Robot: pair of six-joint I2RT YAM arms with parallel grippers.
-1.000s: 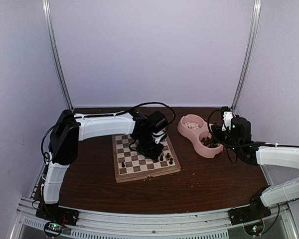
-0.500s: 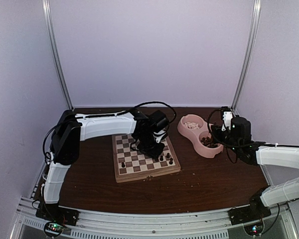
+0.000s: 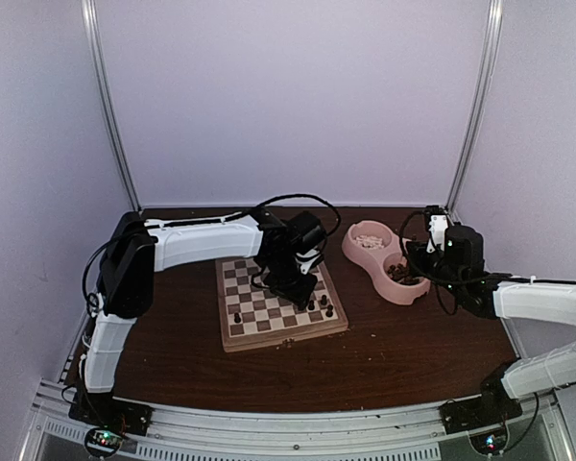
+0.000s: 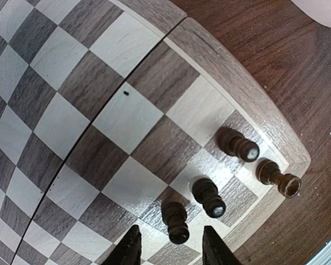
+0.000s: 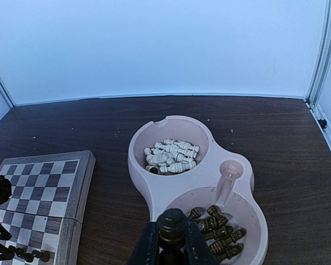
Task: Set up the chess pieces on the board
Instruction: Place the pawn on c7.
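Observation:
The board (image 3: 242, 288) lies left of centre; it also shows in the left wrist view (image 4: 110, 110) and the right wrist view (image 5: 38, 182). Several dark chess pieces stand near its right corner (image 4: 237, 144). My left gripper (image 3: 296, 284) hovers there, open (image 4: 171, 249), with one dark piece (image 4: 176, 221) standing between its fingertips, untouched. My right gripper (image 3: 418, 259) is shut (image 5: 171, 245) on a dark piece (image 5: 172, 221), held just above the pink bowl's near compartment.
The pink double bowl (image 3: 370, 257) stands right of the board. In the right wrist view (image 5: 171, 187) its far compartment holds cream-white pieces (image 5: 171, 155) and its near one dark pieces (image 5: 223, 232). Walls close off the back and sides.
My left gripper has shifted slightly right over the board's right corner. My right arm has stayed in place with its piece.

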